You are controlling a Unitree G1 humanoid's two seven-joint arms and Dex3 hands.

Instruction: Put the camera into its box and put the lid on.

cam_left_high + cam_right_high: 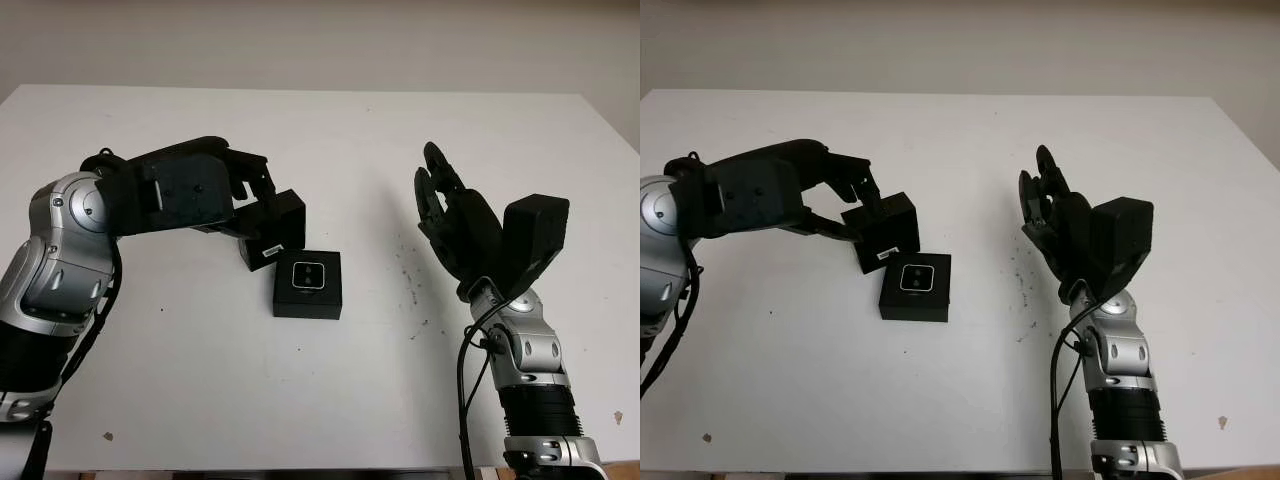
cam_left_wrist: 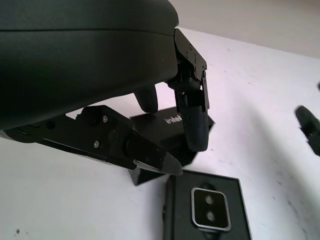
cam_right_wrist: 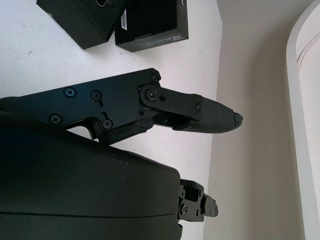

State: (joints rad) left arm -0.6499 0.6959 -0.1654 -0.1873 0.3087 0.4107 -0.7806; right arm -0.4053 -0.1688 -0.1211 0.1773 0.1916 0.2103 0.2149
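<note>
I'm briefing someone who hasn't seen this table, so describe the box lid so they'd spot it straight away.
On the white table, look left of centre, where the left robot hand reaches in. Its fingers hover above the lid, a plain black block tilted with a white label on its side. The open box touching it lies flat and shows the silver camera; the lid shows none.

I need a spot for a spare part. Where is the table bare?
Bare table lies between the box and right hand, and along the near edge. It is crowded where the left hand hovers above the lid beside the box.
</note>
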